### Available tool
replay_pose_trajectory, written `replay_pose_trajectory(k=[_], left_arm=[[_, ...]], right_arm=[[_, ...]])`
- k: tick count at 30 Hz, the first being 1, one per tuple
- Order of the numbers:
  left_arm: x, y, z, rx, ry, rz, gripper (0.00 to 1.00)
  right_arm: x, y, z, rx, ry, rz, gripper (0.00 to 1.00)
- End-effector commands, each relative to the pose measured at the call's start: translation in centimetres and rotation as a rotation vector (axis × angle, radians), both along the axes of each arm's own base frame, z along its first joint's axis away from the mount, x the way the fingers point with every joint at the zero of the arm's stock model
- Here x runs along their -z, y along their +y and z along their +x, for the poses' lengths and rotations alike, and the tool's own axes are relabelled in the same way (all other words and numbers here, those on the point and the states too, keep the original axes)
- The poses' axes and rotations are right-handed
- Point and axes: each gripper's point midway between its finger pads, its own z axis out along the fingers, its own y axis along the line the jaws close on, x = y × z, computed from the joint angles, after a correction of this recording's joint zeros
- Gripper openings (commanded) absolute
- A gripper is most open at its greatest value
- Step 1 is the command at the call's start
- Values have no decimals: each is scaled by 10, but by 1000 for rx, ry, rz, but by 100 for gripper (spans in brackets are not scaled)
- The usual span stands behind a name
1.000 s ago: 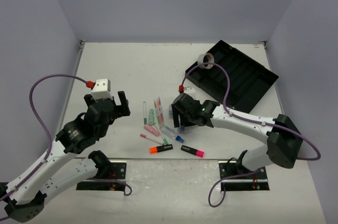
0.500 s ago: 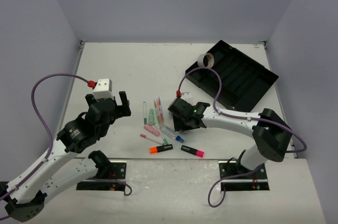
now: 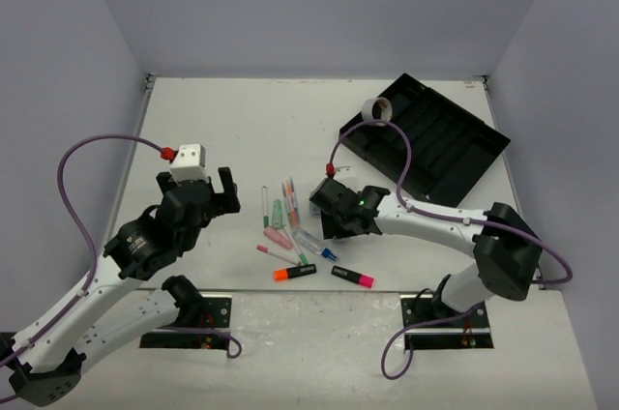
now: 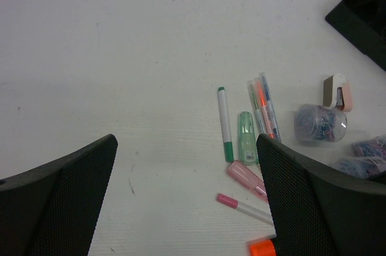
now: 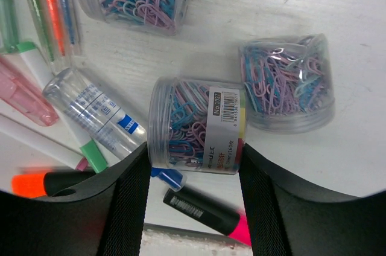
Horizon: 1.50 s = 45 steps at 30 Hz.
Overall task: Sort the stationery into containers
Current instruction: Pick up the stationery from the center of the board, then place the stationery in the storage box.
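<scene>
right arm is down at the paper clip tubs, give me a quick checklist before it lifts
1. Target between the fingers: the middle paper clip tub sits between the right gripper fingers: ok.
2. Firm grip: the pads are at its sides and appear to touch it, firmness unclear: cannot tell.
3. Nothing else caught: the blue-capped clear tube lies against the tub, its cap on the table beyond the fingers: ok.
4. Neighbour clear: the second tub is close beside it, touching or not unclear: cannot tell.
5. Left gripper open and not over the tubs: ok.
6. Black tray in place, tape ring at its corner: ok.
</scene>
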Motion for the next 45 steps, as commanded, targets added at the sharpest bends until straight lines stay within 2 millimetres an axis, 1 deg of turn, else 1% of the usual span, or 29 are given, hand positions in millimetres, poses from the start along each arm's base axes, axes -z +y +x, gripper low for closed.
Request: replay_pose_trajectory(k=[1,3,4,6,9,10,12,14,15,16,17,18,19,23,24,25,26,28,31,33,34,36,40,43,45], left_arm=[[-7,2,4,-5,-38,-2,100],[-8,2,3,-5,-43,-8,100],[-9,3,3,-5,-47,-11,100],[-10,3,2,-2,-51,-16,100],[-13,4,1,-4,-60,-24,100],[-13,5,1,-8,-61,-25,100],[-13,5,0,-11,-60,-23,100],[-12,6,0,-11,-59,-24,100],[-13,6,0,-12,-59,-24,100],[-13,6,0,-13,-60,-25,100],[-13,6,0,-13,-61,-26,100],[-13,6,0,-12,-62,-29,100],[-14,7,-1,-12,-66,-33,100],[-16,7,-2,-11,-74,-41,100],[-17,8,-3,-12,-80,-47,100],[-18,9,-3,-16,-84,-50,100],[-19,10,-3,-16,-87,-53,100],[-19,10,-4,-16,-90,-54,100],[-17,9,-3,-12,-83,-49,100],[-17,7,-2,-7,-78,-47,100],[-16,5,-2,0,-74,-42,100],[-15,2,-1,13,-69,-38,100],[-15,1,-2,24,-73,-44,100],[-17,1,-2,28,-82,-52,100],[-18,3,-3,24,-86,-53,100]], right_arm=[[-80,2,24,36,-186,101,28],[-98,-6,32,55,-224,123,27],[-106,-15,39,77,-241,127,27],[-116,-40,56,138,-261,112,27],[-139,-92,90,279,-330,86,27],[-143,-114,101,336,-345,65,27],[-159,-156,122,447,-389,27,27],[-173,-203,144,575,-422,-18,27],[-179,-221,153,619,-432,-39,28],[-177,-239,160,663,-422,-65,28],[-179,-242,167,670,-423,-71,28],[-184,-264,176,718,-428,-85,28],[-176,-283,183,762,-404,-110,29],[-161,-325,213,845,-373,-126,28],[-161,-328,222,844,-371,-113,28],[-148,-336,228,858,-340,-124,28],[-152,-338,230,859,-349,-111,28],[-138,-348,244,868,-319,-136,28],[-125,-366,254,878,-293,-196,28],[-114,-375,259,883,-268,-215,29],[-105,-380,261,888,-246,-216,29],[-93,-388,262,904,-223,-197,30],[-71,-393,267,893,-194,-175,30],[-63,-397,267,896,-173,-155,30],[-57,-404,263,907,-158,-172,30]])
